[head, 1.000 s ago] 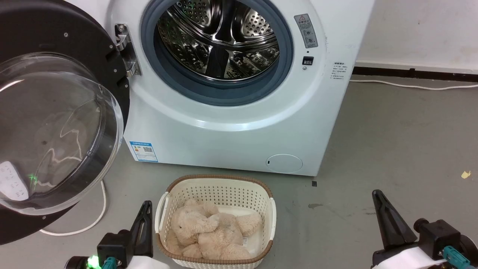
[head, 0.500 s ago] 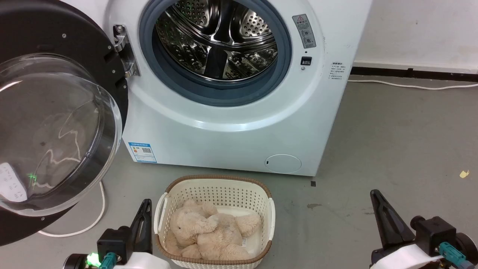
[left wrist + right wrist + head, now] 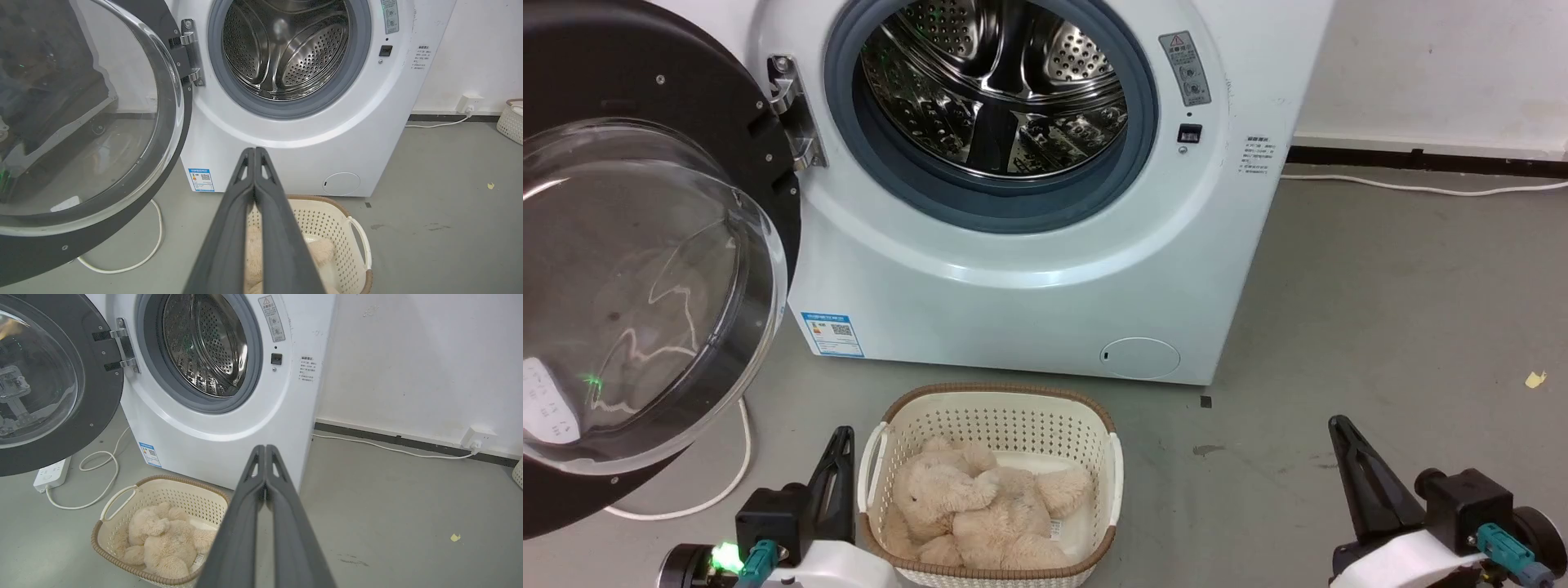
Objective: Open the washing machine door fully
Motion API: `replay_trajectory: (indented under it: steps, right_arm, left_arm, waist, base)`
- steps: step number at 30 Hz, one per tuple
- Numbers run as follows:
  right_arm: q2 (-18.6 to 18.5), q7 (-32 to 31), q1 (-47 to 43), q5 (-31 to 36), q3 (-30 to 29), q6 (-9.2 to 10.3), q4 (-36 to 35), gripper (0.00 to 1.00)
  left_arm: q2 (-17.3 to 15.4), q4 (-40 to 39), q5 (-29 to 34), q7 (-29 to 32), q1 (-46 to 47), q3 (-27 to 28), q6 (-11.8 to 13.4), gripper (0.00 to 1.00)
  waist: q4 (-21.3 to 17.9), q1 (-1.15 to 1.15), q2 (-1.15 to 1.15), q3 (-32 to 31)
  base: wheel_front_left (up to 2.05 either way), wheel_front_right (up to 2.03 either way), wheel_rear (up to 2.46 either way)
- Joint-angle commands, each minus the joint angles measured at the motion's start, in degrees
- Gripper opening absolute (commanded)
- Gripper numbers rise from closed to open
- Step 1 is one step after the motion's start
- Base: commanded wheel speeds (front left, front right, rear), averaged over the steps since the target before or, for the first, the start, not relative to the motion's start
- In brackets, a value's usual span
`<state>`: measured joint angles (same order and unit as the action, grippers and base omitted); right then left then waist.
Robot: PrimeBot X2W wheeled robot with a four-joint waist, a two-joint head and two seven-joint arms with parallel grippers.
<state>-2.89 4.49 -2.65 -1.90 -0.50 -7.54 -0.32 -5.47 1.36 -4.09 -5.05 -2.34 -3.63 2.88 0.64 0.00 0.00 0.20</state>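
- Black and glossy, the washing machine door [image 3: 637,269] hangs swung out at the far left on its steel hinge [image 3: 792,114]. Its clear glass bowl bulges toward me, and the door is well clear of the opening.
- My left gripper [image 3: 841,445] sits low, apart from the door and just beside the laundry basket [image 3: 992,394]. The left wrist view shows my fingers [image 3: 229,228] pressed together with nothing between them.
- The basket stands on the floor in front of the machine with a beige plush toy [image 3: 980,506] lying in it.
- The washing machine [image 3: 1029,278] has its steel drum [image 3: 996,82] and grey gasket [image 3: 1005,208] fully exposed.
- My right gripper [image 3: 1341,433] hovers low at the far right, well apart from the machine, with its fingers also closed on nothing.
- I judge the opening step to be at or near its end, since neither gripper touches the door.
- If the hinge has travel left, the next move is a gentle outward push on the black rim with my closed left fingers. I would need to stay off the glass bowl and clear of the basket.
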Motion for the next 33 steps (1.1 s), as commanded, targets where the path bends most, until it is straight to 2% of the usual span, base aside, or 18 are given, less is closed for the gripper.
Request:
replay_trajectory:
  steps: [1, 33]
  right_arm:
    - [0.01, -0.34, 1.22, 0.49, 0.11, 0.04, 0.18, 0.00]
    - [0.02, -3.53, 2.31, 1.57, 0.41, 0.05, 0.29, 0.00]
  left_arm:
    - [0.34, -0.28, 0.44, 0.35, 0.73, 0.33, -0.18, 0.00]
    - [2.07, -1.11, 3.25, 3.96, 1.97, 2.87, -2.26, 0.00]
  waist:
    - [-0.02, 0.00, 0.00, -0.01]
    - [-0.50, 0.00, 0.00, -0.15]
  base:
    - [0.00, 0.00, 0.00]
    - [0.00, 0.00, 0.00]
